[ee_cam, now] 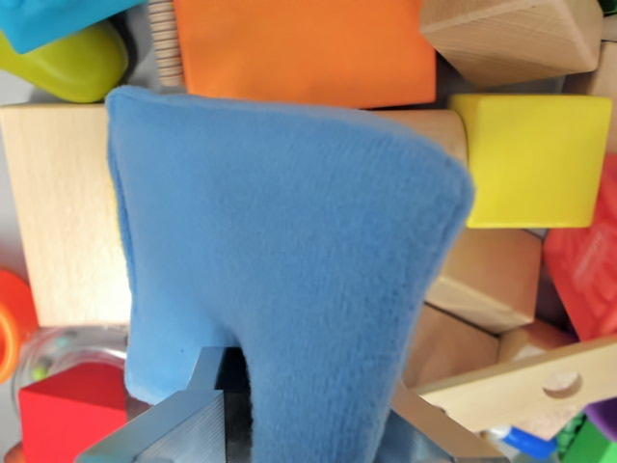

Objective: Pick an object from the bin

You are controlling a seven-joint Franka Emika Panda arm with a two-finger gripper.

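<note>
My hand sits at the bottom edge of the wrist view, its two metal fingers closed on the lower part of a soft blue fabric piece, one finger on each side of it. The blue fabric piece rises from between my fingers and fills the middle of the view, hiding much of the pile in the bin behind it. Behind it lie a pale wooden block on the wrist view's left, an orange piece above, and a yellow cube on the wrist view's right. A red block sits at lower left, beside my left-hand finger.
</note>
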